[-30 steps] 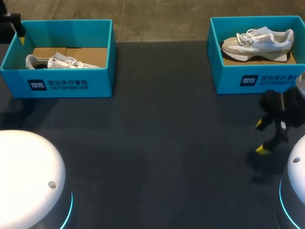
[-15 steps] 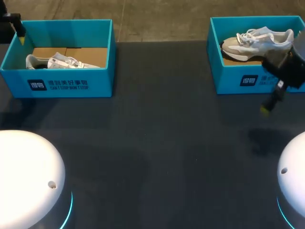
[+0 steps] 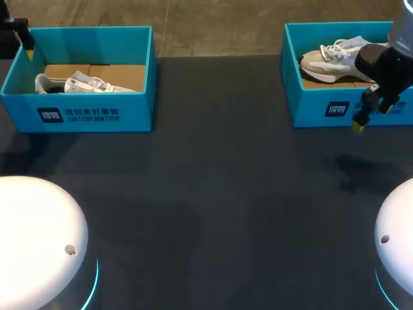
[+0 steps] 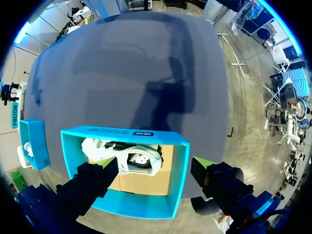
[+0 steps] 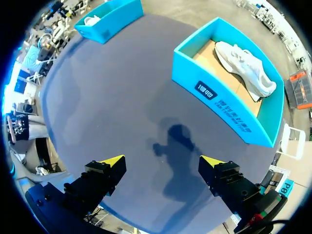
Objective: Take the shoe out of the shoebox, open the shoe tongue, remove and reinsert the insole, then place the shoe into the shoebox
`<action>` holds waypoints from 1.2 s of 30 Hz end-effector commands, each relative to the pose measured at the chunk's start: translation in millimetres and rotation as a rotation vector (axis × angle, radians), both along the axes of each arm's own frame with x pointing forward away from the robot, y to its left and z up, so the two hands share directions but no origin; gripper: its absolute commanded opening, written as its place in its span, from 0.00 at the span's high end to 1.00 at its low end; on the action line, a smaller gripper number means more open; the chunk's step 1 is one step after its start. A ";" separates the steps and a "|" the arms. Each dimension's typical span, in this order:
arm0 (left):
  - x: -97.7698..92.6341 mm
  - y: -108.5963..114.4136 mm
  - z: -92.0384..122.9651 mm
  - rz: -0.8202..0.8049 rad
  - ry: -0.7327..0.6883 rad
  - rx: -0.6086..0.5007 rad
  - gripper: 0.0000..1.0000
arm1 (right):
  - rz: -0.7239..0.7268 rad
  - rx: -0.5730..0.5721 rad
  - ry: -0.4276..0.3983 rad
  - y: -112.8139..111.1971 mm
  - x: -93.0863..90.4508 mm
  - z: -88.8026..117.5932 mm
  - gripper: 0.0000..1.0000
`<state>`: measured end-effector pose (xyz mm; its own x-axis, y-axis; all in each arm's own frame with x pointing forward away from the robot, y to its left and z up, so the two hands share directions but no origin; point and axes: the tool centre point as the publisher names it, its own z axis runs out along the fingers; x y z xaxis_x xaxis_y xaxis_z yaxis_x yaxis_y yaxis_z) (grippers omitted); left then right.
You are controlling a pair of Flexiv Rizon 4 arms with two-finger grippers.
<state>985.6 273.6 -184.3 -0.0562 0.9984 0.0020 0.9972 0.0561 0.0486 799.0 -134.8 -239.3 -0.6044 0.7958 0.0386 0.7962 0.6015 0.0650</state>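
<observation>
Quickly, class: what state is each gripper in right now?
Left gripper: open, holding nothing.
Right gripper: open, holding nothing.

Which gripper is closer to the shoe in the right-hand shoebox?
Right. The right gripper hangs open just in front of the right shoebox, close to the shoe. The left gripper is across the table, above the left shoebox.

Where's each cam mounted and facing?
Head: above and behind, looking down on the table; left gripper by left shoebox's far corner, right gripper before right shoebox.
Left wrist: on left arm, looking down into left shoebox at its shoe; both fingers show.
Right wrist: on right arm, looking down at table before right shoebox; both fingers show.
Shared: both shoeboxes, all views.
</observation>
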 end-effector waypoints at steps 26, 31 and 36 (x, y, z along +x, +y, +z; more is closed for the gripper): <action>-1.1 0.0 0.3 0.000 -0.002 0.002 0.00 | -0.528 -0.117 -0.092 -66.2 150.4 40.2 0.00; -1.1 0.0 0.3 0.000 -0.002 0.002 0.00 | -0.582 -0.163 -0.078 -74.4 165.6 40.1 0.00; -1.1 0.0 0.3 0.000 -0.002 0.002 0.00 | -0.582 -0.163 -0.078 -74.4 165.6 40.1 0.00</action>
<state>985.5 273.5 -183.9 -0.0562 0.9984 0.0021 0.9972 0.0560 0.0487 959.1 -210.7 -199.8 -0.0644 0.9887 -0.1355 0.9900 0.0804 0.1158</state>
